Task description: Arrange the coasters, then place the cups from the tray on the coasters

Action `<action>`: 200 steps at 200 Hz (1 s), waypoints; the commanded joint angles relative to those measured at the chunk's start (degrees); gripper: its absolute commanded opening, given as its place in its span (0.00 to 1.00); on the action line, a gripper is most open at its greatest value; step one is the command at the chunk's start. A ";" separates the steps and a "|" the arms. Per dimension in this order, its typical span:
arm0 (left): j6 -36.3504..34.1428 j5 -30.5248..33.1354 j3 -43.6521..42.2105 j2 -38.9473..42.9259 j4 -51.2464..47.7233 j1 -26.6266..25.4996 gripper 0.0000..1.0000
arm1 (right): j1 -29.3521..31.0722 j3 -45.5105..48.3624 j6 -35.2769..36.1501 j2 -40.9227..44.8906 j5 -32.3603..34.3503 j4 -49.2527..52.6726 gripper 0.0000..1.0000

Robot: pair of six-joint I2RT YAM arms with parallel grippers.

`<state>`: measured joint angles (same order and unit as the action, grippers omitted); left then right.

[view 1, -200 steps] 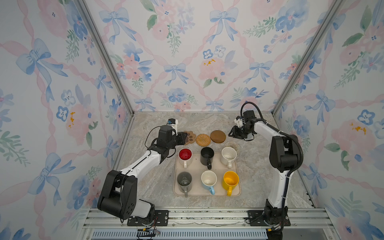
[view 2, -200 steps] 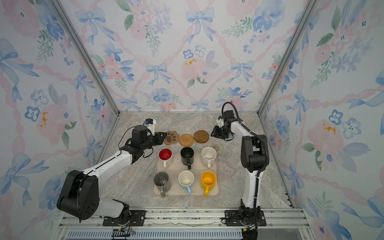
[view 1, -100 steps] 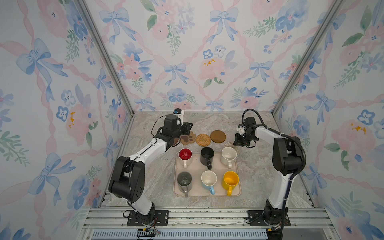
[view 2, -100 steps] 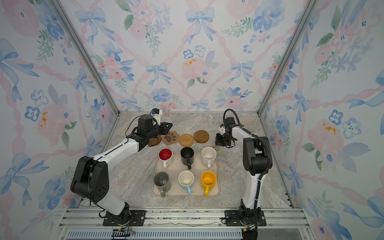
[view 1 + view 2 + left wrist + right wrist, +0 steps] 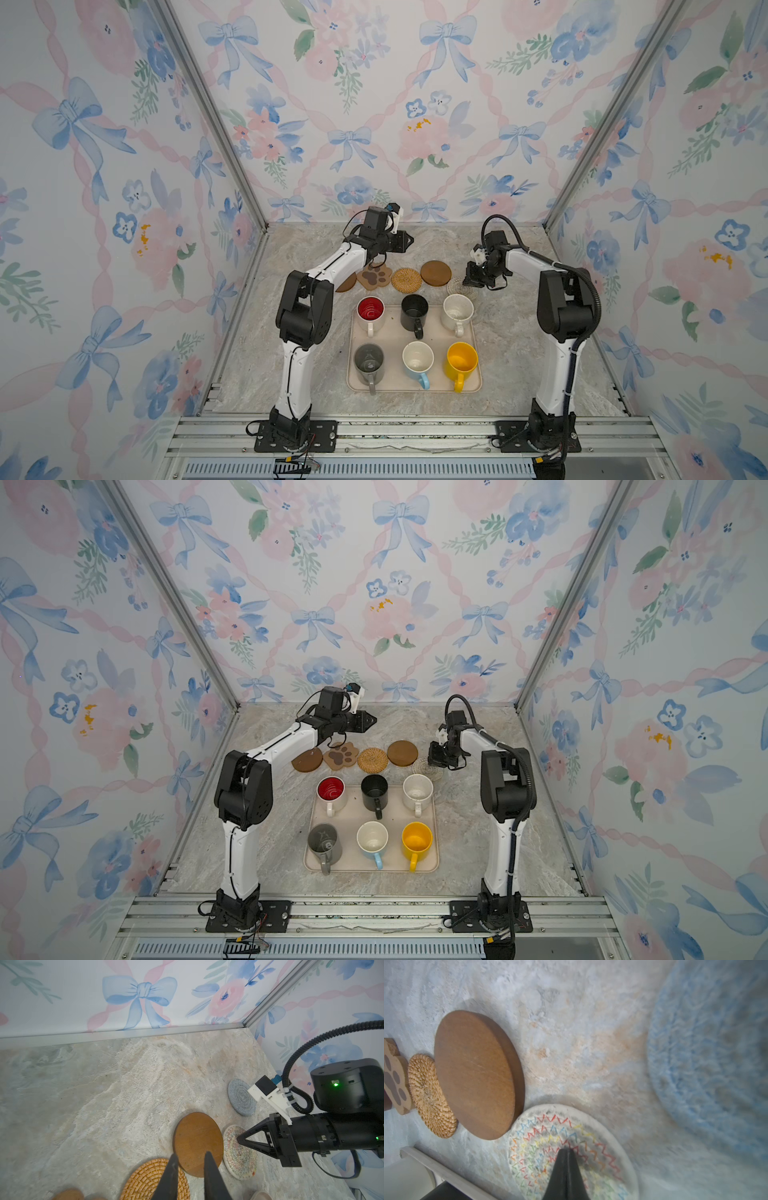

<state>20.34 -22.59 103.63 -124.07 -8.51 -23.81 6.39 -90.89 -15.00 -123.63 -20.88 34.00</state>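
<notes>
Five coasters lie in a row behind the tray (image 5: 435, 335): a dark brown disc (image 5: 307, 759), a paw shape (image 5: 375, 276), a rattan round (image 5: 406, 279), a second brown disc (image 5: 435, 273) and a cream woven round (image 5: 459, 287). The pale blue-grey coaster (image 5: 241, 1097) lies farther back, behind the right arm. My left gripper (image 5: 409, 240) hovers above the row, slightly open and holding nothing (image 5: 191, 1155). My right gripper (image 5: 468, 282) is shut, its tip on the cream coaster (image 5: 571, 1136). Several cups stand on the tray, among them red-lined (image 5: 370, 309), black (image 5: 414, 311) and yellow (image 5: 461, 358).
The back wall (image 5: 395, 166) and side walls close in the marble table (image 5: 519, 353). The right arm's elbow (image 5: 565, 303) stands to the right of the tray, the left arm's elbow (image 5: 305, 309) to its left. A metal rail (image 5: 415, 432) runs along the front.
My left gripper has let go of the dark brown disc left of the paw and moved toward the back. My right gripper has shut and come forward onto the cream coaster.
</notes>
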 commanded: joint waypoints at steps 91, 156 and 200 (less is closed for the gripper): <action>-2.44 -5.08 23.81 -18.00 -10.33 -0.44 0.29 | -2.59 -10.91 -3.19 -7.62 4.21 6.17 0.00; -1.71 -7.03 30.66 -24.56 -10.65 -0.38 0.27 | -1.92 -10.02 -4.40 -2.26 0.10 2.31 0.00; -0.98 -7.92 35.79 -29.01 -10.69 0.08 0.26 | -0.39 -11.59 -6.23 -0.09 -3.20 -2.10 0.01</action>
<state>18.48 -28.64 135.79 -149.75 -18.46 -24.34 4.89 -101.01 -19.40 -127.13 -21.04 35.57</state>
